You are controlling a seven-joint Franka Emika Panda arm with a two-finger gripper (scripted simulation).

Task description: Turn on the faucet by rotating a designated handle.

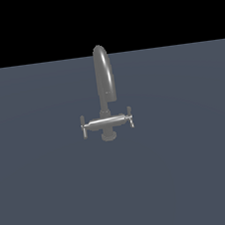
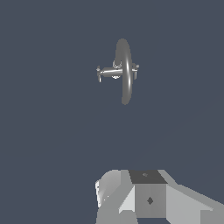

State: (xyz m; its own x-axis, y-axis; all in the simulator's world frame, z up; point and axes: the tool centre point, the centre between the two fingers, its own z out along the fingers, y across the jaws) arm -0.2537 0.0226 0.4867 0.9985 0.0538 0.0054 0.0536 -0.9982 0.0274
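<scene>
Tool [image 2: 131, 197] well apart from faucet [image 2: 119, 70] (jaw state unclear)

One faucet [image 1: 106, 116] stands on one desk [image 1: 193, 174], the only freestanding item in either view. It has one arched spout [image 1: 104, 73], one round base [image 1: 108, 135] and one horizontal bar body [image 1: 107, 122]. That bar carries two thin handles, one at the end toward the exterior view's left [image 1: 83, 127] and one at the end toward the exterior view's right [image 1: 130, 117]. The wrist view shows the same single faucet and one tool [image 2: 144, 197], only partly in frame; its fingers cannot be counted there.
</scene>
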